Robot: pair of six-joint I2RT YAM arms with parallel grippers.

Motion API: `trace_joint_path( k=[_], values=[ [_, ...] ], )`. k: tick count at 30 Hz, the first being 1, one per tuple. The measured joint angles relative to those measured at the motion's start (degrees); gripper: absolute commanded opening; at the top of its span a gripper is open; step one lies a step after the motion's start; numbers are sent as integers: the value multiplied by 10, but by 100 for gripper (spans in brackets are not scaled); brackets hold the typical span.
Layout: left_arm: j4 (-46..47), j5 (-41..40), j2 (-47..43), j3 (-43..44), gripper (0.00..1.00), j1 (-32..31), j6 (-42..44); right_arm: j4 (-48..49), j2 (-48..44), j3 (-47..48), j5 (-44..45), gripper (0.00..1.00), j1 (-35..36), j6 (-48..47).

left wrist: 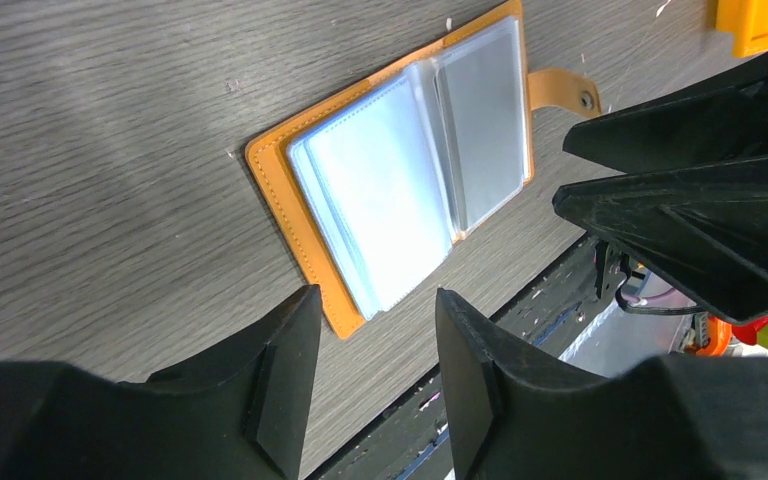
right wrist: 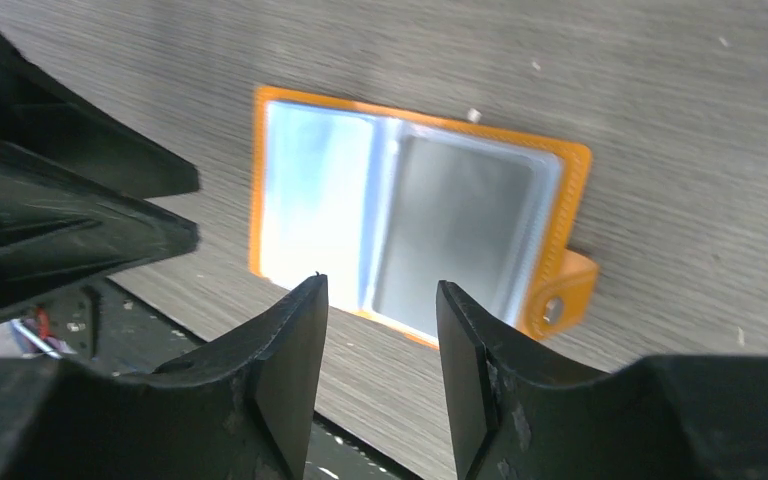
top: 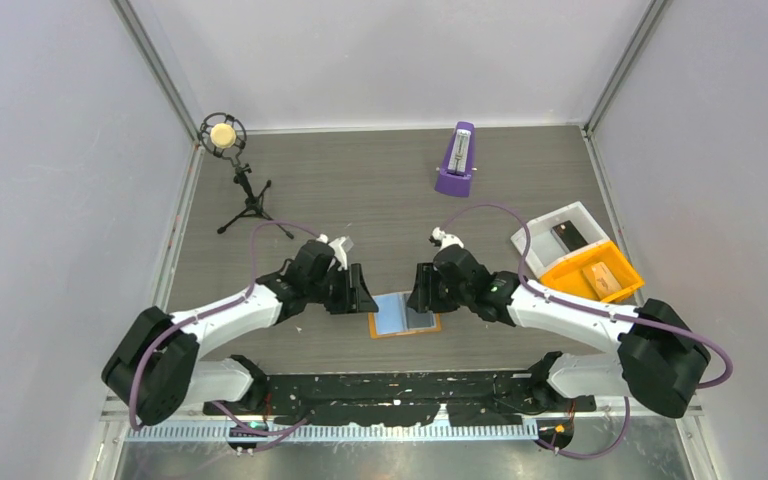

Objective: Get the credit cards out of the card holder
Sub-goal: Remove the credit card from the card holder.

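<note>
Card holder lies open and flat on the grey wood-grain table, close to its near edge, between the two arms. Its orange stitched cover frames clear plastic sleeves: one page reads light blue, the other grey, and glare hides whether single cards can be told apart.

Left gripper and right gripper face each other just above the holder's two ends, each with its jaws spread and nothing between them.

The left wrist camera alone shows the sleeves as a fanned stack of several leaves, with the left gripper over the holder's near corner. Both wrist cameras catch the orange snap tab and its metal stud, which is lost from above. The right gripper hovers over the holder's long edge.

Only the overhead camera takes in the purple metronome, the microphone on its tripod, and the white bin at the right; the left wrist camera also catches part of the orange bin.
</note>
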Motion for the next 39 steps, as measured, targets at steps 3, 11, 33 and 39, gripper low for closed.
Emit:
trace_joint_path(
  k=[3, 11, 33, 39],
  values=[
    [17, 13, 28, 0, 47, 0, -9, -12, 0, -18, 16, 52, -1, 6],
    [45, 29, 61, 0, 46, 0, -13, -26, 7, -33, 36, 53, -3, 10],
    [57, 27, 80, -15, 46, 0, -8, 16, 56, -40, 23, 41, -3, 22],
    [57, 27, 80, -15, 46, 0, -8, 21, 55, -40, 20, 40, -3, 21]
  ],
)
